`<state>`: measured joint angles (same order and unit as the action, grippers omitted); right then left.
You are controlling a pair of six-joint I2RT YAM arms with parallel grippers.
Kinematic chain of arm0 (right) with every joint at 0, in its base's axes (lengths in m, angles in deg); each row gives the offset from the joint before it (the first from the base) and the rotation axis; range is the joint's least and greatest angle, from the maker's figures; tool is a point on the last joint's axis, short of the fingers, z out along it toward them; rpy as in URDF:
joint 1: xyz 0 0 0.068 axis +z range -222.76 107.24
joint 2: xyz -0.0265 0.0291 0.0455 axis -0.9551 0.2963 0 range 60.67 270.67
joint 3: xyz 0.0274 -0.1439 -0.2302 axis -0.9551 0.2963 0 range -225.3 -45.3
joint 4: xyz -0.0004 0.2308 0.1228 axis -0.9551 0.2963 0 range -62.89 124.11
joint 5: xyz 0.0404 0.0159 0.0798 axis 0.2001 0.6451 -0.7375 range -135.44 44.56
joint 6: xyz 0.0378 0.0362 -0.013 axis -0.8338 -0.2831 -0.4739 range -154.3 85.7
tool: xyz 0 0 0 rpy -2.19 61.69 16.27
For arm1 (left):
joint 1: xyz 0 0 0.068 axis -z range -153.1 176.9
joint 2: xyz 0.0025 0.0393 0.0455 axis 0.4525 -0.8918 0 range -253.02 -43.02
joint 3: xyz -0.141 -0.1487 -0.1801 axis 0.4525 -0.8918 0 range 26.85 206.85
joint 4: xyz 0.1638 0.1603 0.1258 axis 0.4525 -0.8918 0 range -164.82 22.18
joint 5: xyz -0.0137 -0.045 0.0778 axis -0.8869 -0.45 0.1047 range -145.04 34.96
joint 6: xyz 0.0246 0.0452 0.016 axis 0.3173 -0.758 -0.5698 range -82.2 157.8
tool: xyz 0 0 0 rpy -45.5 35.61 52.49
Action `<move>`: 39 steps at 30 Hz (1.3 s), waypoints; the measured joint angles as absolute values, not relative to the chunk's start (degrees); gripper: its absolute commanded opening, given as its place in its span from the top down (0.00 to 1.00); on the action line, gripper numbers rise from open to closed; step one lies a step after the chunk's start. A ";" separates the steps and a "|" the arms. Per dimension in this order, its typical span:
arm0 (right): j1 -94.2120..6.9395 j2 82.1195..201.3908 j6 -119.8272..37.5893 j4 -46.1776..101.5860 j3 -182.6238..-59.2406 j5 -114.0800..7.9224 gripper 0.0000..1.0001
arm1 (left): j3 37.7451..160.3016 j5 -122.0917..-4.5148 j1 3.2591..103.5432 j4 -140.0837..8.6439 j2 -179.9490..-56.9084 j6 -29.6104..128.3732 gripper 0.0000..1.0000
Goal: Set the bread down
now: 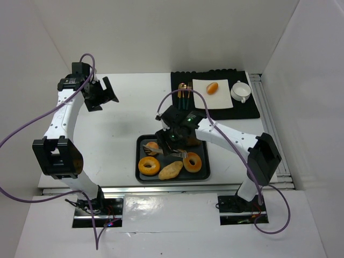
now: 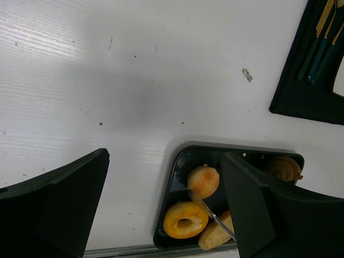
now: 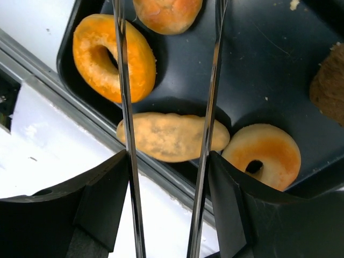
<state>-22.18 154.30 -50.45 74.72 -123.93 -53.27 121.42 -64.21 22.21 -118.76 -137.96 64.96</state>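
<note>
Lying between white walls (image 1: 161,32), white table (image 1: 134,107), left end effector (image 1: 105,95) agape, empty, right end effector (image 3: 169,156) clasping tongs (image 3: 122,80)

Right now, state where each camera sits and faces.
Top external: above, behind the robot, looking down at the table; left arm and right arm show.
Left wrist: high over the table, facing down at the tray corner; open left gripper shows.
Right wrist: low, facing down into the tray; right gripper holding tongs shows.
Both wrist views share the bun.

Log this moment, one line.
right pincer: gripping open tongs above tray | left pincer: open | placed bun: on white square | second bun: in tray
</note>
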 measured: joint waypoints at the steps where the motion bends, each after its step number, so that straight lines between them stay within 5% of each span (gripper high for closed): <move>1: -22.18 155.24 -50.14 74.72 -124.19 -53.45 0.37 | 121.37 -64.21 22.21 -118.74 -137.96 64.96 0.02; 5: -22.59 157.84 -49.03 75.03 -125.70 -53.84 0.57 | 121.33 -64.21 22.21 -118.72 -137.96 64.96 0.02; 9: -23.79 157.99 -48.17 76.10 -129.24 -53.75 0.66 | 121.33 -64.12 22.21 -118.72 -137.96 64.96 0.02; 20: -35.62 156.11 -44.98 80.12 -142.62 -52.33 0.66 | 121.86 -64.15 22.21 -118.61 -138.72 64.96 0.02; 30: -58.70 154.54 -52.06 72.91 -135.73 -42.32 0.66 | 122.73 -64.28 22.13 -118.63 -141.11 65.00 0.02; 39: -61.19 158.98 -56.72 63.45 -132.39 -42.37 0.59 | 125.44 -64.60 21.80 -118.35 -143.14 64.92 0.02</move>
